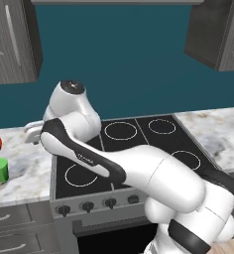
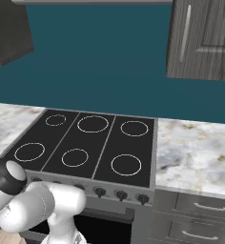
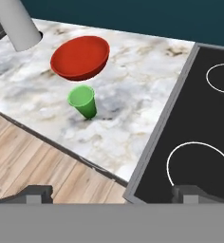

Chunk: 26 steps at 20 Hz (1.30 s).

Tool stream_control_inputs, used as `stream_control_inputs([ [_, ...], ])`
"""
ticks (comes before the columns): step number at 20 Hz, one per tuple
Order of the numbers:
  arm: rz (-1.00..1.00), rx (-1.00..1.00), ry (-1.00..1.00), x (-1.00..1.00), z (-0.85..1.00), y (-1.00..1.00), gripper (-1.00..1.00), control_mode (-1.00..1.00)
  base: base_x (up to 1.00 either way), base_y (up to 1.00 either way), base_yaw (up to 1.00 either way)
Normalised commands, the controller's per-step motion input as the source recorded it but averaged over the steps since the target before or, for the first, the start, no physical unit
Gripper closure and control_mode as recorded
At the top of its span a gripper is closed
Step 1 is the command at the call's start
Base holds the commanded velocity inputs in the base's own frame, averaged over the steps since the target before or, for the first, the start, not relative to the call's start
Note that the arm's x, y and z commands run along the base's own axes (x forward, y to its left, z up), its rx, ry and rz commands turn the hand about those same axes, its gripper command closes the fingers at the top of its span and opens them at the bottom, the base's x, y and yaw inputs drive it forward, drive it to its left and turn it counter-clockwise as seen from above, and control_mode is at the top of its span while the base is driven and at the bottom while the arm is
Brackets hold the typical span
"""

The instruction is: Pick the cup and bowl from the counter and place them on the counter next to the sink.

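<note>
A simulated kitchen with a teal back wall, dark grey wood-grain wall cabinets (image 2: 200,40) and a black stovetop (image 2: 86,143) with white burner rings set into a white-grey marble worktop (image 3: 109,109) veined in tan and dark grey. In the hand view a wooden floor (image 3: 33,156) lies beyond the worktop's front edge.

The cup (image 3: 83,100) is a small bright green tapered tumbler, no handle, wider at the rim, standing upright on the marble. The bowl (image 3: 80,57) is shallow, round, glossy red and plain, clearly wider than the cup; it sits just beside the cup, farther from the worktop's front edge, and whether the two touch I cannot tell. In the left base view both lie at the far left, the bowl cut by the picture's edge. A pale grey tapered container (image 3: 18,24) stands near the bowl.

The cup stands a little back from the worktop's front edge, with bare marble between it and the raised rim of the stovetop. To the stove's right, another stretch of marble runs above grey drawers (image 2: 200,209).

The end effector (image 3: 111,193) hangs over the front corner of the stovetop with its two dark fingertips (image 3: 38,193) spread wide, gripping nothing, well apart from cup and bowl
</note>
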Motion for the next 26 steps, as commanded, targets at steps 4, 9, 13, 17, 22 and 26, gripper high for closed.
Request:
stream_control_inputs([
  [4, -0.09, -0.03, 0.00, 0.00, 0.00, 0.20, -1.00, -1.00, 0.00, 0.00, 0.00],
  [9, -0.05, -0.01, 0.00, 0.04, 0.00, 0.22, -1.00, -1.00, 0.00, 0.00, 0.00],
  [13, -0.02, 0.00, 0.02, 0.07, 0.00, 0.19, -1.00, -1.00, 0.00, 0.00, 0.00],
  [17, -0.05, -0.02, 0.02, 0.16, -0.08, 0.09, -1.00, -1.00, 0.00, 0.00, 0.00],
  [22, -0.07, 0.00, 0.07, 0.24, -0.32, 0.02, -1.00, -1.00, 0.00, 0.00, 0.00],
  [26, -0.07, 0.00, 0.09, 0.15, -0.40, 0.24, -1.00, -1.00, 0.00, 0.00, 0.00],
])
